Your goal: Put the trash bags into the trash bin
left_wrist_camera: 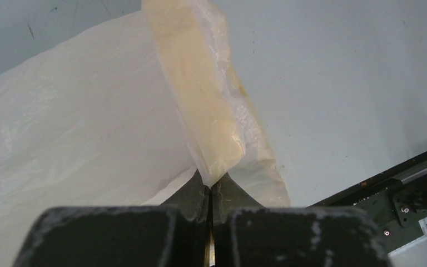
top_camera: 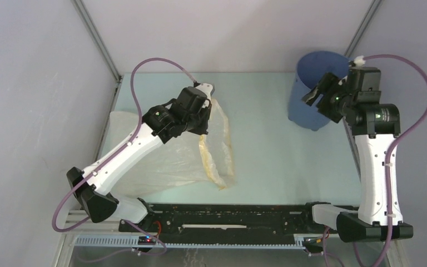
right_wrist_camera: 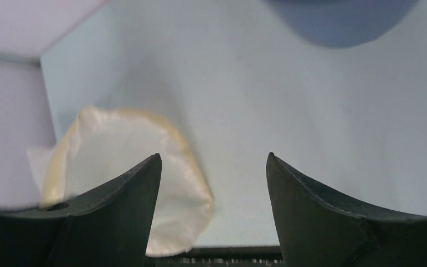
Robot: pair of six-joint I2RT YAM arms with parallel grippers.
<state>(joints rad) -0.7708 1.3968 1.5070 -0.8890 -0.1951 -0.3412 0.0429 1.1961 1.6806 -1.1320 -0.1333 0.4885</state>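
The trash bag [top_camera: 167,156] lies spread on the left half of the table, thin and whitish, with a yellow rim [top_camera: 217,156] on its right side. My left gripper [top_camera: 203,129] is shut on the rim's far end; in the left wrist view the fingertips [left_wrist_camera: 211,186] pinch a yellowish fold [left_wrist_camera: 200,94] that rises off the sheet [left_wrist_camera: 78,128]. The blue trash bin [top_camera: 317,83] stands at the back right. My right gripper [top_camera: 318,94] hangs open and empty just in front of the bin. The right wrist view [right_wrist_camera: 213,156] shows the bag [right_wrist_camera: 117,144] far off and the bin's base [right_wrist_camera: 339,22].
A black rail [top_camera: 228,217] runs along the near table edge between the arm bases. Grey enclosure walls with metal corner posts [top_camera: 97,39] stand on the left, back and right. Bare table [top_camera: 267,144] lies between the bag and the bin.
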